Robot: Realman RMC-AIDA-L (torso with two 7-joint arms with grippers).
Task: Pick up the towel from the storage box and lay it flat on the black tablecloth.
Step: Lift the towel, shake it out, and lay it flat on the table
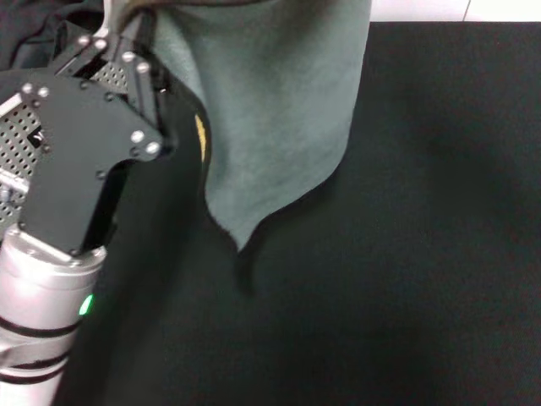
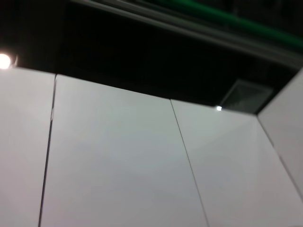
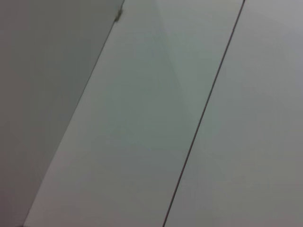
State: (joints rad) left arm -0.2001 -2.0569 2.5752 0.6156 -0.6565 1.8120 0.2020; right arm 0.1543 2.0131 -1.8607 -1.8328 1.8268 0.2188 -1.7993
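The towel point(image 1: 270, 118) hangs in the air at the top of the head view, grey-green face toward me, with a sliver of yellow point(image 1: 201, 135) at its left edge. Its lowest corner dangles just above the black tablecloth point(image 1: 406, 271). My left gripper point(image 1: 114, 25) reaches up at the upper left and is shut on the towel's upper left edge. Behind that gripper shows the perforated grey wall of the storage box point(image 1: 15, 148). The towel's top edge runs out of view. My right gripper shows in no view.
The black tablecloth covers the whole surface to the right of and below the towel. A dark crumpled cloth point(image 1: 34, 34) lies at the far upper left. Both wrist views show pale wall panels.
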